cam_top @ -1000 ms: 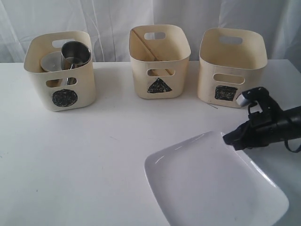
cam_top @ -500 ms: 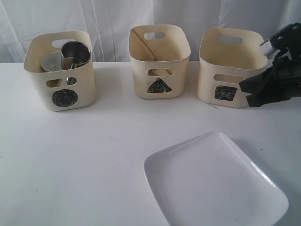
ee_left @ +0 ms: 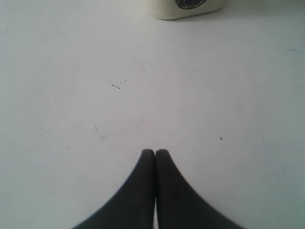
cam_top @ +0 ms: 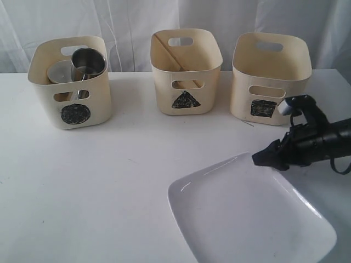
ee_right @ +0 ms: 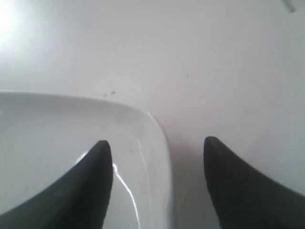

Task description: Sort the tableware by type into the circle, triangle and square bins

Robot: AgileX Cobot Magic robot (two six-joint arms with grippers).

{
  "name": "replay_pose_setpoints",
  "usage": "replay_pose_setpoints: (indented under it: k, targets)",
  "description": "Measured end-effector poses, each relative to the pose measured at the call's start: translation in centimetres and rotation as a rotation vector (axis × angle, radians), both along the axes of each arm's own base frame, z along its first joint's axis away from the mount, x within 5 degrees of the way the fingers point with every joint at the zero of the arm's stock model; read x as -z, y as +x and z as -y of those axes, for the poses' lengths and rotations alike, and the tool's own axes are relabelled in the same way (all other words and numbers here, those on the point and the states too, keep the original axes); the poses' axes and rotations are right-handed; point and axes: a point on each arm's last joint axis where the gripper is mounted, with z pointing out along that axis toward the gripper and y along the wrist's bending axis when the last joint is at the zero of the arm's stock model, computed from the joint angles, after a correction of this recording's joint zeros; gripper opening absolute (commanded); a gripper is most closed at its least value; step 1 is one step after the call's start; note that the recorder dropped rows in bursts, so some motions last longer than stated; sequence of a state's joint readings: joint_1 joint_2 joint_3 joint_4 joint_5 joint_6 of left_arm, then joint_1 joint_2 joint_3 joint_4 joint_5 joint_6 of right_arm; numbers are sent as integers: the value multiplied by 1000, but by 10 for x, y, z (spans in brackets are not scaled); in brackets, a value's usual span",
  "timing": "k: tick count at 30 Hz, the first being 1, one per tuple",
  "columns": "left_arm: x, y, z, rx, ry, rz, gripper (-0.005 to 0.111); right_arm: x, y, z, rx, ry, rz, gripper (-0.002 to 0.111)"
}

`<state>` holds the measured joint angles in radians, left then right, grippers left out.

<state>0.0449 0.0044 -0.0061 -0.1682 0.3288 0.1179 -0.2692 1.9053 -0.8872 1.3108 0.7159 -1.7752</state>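
Right claw (ee_right: 157, 140) back down astride plate (cam_top: 247, 219) rim, apart, left claw (ee_left: 155, 151) together, steel mug (cam_top: 88, 63) in circle bin (cam_top: 77, 104)

Three cream bins stand in a row along the back edge of the white worktop (cam_top: 109, 175): circle-marked bin (cam_top: 94, 104) left, triangle-marked bin (cam_top: 162, 96) middle, square-marked bin (cam_top: 241, 101) right. A steel handled mug (cam_top: 88, 62) sits in the circle-marked bin, and a wooden chopstick (cam_top: 167, 50) leans in the triangle-marked bin. A large white square plate (cam_top: 247, 219) lies at the front right corner.
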Motion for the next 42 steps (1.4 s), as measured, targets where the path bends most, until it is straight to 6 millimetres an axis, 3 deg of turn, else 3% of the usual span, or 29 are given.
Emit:
replay_pose_setpoints:
  k: [3, 9, 12, 14, 21, 25, 29, 33, 36, 38, 42]
  targets:
    - [0, 0, 0, 0, 0, 0, 0, 17, 1, -3, -47, 26, -7, 54]
    - [0, 0, 0, 0, 0, 0, 0, 31, 3, -7, -143, 44, 69, 49]
    - [0, 0, 0, 0, 0, 0, 0, 40, 3, -9, -173, 67, 79, 26]
    - [0, 0, 0, 0, 0, 0, 0, 44, 5, -9, -166, 81, 74, 1]
    - [0, 0, 0, 0, 0, 0, 0, 46, 3, -9, -164, 105, 38, 0]
    - [0, 0, 0, 0, 0, 0, 0, 35, 3, -8, -170, 61, 56, 0]
    - [0, 0, 0, 0, 0, 0, 0, 9, 2, -5, -190, -36, 125, 0]
    - [0, 0, 0, 0, 0, 0, 0, -33, -2, -6, -234, -96, 249, 0]
    - [0, 0, 0, 0, 0, 0, 0, -36, -3, -7, -248, -104, 259, 0]
    - [0, 0, 0, 0, 0, 0, 0, -35, -4, -7, -249, -102, 249, 9]
    - [0, 0, 0, 0, 0, 0, 0, -34, -6, -8, -230, -77, 222, 42]
